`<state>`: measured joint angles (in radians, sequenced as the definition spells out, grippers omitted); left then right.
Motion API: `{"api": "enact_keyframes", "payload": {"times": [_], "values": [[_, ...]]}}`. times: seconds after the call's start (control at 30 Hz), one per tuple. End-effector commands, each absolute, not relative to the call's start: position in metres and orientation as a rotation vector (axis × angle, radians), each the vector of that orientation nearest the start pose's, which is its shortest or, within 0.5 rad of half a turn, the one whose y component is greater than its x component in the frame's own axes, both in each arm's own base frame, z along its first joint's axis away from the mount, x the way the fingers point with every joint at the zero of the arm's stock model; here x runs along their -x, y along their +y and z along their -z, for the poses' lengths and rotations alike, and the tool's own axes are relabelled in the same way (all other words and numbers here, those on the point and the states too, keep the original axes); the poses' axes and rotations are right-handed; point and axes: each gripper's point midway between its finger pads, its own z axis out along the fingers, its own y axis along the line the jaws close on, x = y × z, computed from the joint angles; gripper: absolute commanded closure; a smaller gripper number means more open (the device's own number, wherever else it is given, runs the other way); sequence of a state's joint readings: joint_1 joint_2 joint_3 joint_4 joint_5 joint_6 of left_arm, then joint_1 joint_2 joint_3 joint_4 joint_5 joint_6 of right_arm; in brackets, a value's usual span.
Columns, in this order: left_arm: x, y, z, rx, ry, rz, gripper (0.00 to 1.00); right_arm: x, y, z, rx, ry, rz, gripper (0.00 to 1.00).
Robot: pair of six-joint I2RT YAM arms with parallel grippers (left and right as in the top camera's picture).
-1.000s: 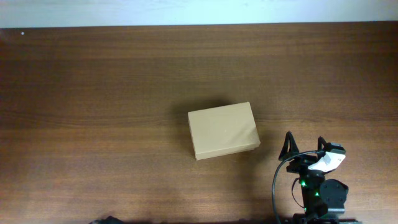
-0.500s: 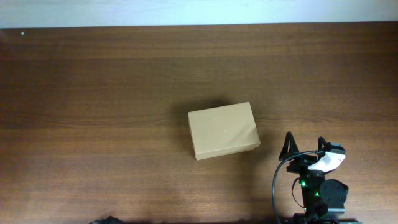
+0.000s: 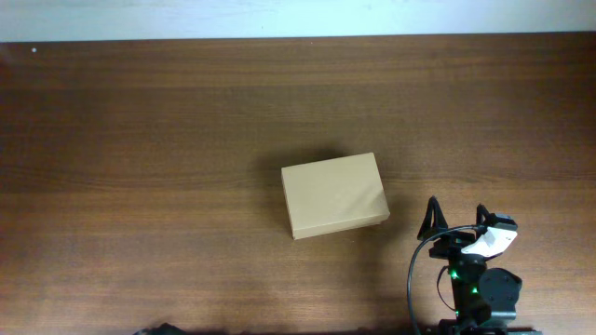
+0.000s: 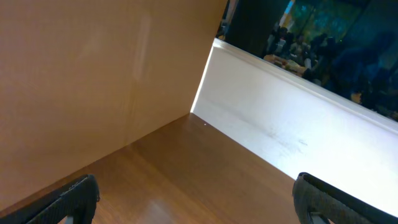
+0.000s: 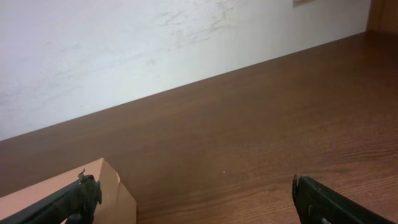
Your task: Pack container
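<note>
Lab-like workspace: wood-grain table point(image 3: 140, 140), bare white wall point(image 5: 124, 50), robot arm point(image 3: 477, 284) mounted at edge.

Dark brown wood-grain table point(image 3: 140, 140). White scuffed wall point(image 5: 124, 50) along its far edge.

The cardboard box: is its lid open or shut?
Shut. From overhead, the cardboard box shows one flat tan top, no flap raised.

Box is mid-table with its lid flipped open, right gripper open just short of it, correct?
No: the container has its lid closed flat, as the overhead view shows. It does sit mid-table, with the right gripper open just short of it.
</note>
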<state>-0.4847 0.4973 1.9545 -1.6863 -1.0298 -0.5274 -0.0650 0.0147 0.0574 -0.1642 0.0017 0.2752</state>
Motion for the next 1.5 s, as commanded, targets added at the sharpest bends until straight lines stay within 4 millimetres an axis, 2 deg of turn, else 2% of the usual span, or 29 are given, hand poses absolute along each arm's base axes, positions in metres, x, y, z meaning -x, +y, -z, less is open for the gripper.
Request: {"api": "enact_keyframes", "payload": {"times": [0.0,0.67,0.73,0.8,0.93,1.07,1.2,1.3,1.47], "values": [[0.007,0.171,-0.453,0.731,1.526,-0.193,0.0,-0.242,-0.02,-0.155,-0.292,1.667,-0.131,0.01],[0.007,0.171,-0.453,0.728,1.529,-0.189,0.01,-0.242,-0.02,-0.155,-0.292,1.667,-0.131,0.01],[0.002,0.162,-0.454,0.702,1.542,-0.125,0.0,-0.242,-0.02,-0.155,-0.292,1.667,-0.131,0.01],[-0.008,0.144,-0.454,0.673,1.563,0.015,0.0,-0.242,-0.02,-0.155,-0.292,1.667,-0.131,0.01],[-0.026,0.117,-0.464,0.761,1.498,0.25,0.0,-0.242,-0.02,-0.155,-0.292,1.667,-0.131,0.01],[-0.051,0.095,-0.464,0.804,1.477,0.24,0.0,-0.242,-0.02,-0.155,-0.292,1.667,-0.131,0.01],[-0.091,0.075,-0.433,0.861,1.54,0.168,0.0,-0.242,-0.02,-0.155,-0.292,1.667,-0.132,0.01],[-0.127,0.066,-0.393,0.902,1.625,0.142,0.0,-0.242,-0.02,-0.155,-0.292,1.667,-0.131,0.01],[-0.182,0.054,-0.323,0.9,1.69,0.223,0.0,-0.242,-0.02,-0.155,-0.292,1.667,-0.131,0.01]]}}
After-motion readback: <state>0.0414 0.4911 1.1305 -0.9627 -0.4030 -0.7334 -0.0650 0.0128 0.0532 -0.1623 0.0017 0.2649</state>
